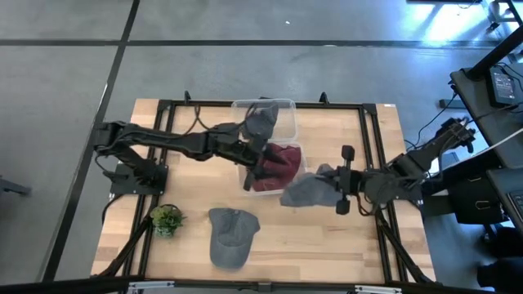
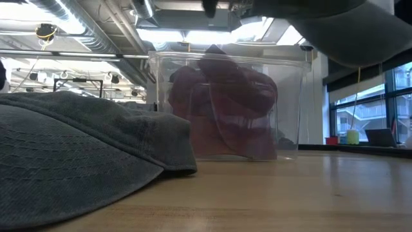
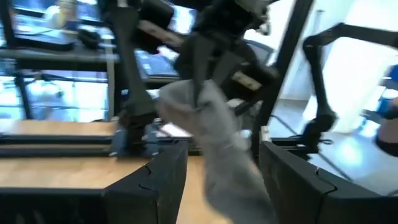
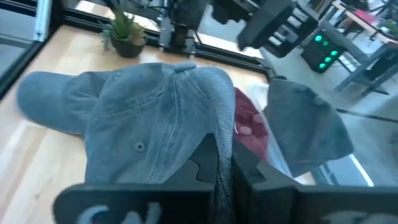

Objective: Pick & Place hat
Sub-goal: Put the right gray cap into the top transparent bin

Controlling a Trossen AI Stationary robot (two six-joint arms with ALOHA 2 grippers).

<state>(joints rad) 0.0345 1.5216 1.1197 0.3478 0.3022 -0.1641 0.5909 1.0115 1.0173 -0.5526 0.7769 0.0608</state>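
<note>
My right gripper is shut on a grey cap just right of the clear bin; the low view shows that cap up in the air. My left gripper is open over the bin's near part, above a maroon cap that lies inside. Its fingers frame the held cap farther off. A second grey cap sits at the bin's far side. A third grey cap lies flat on the table near the near edge. My right gripper pinches the grey cap by a fold at its edge between its two fingers, coming level from the table's right side. The cap's crown spreads out ahead of the fingers. The cap is lifted clear of the table.
A small potted plant stands near the table's near left corner. A black frame rail runs around the table top. Bare wood lies between the bin and the near edge, right of the third cap.
</note>
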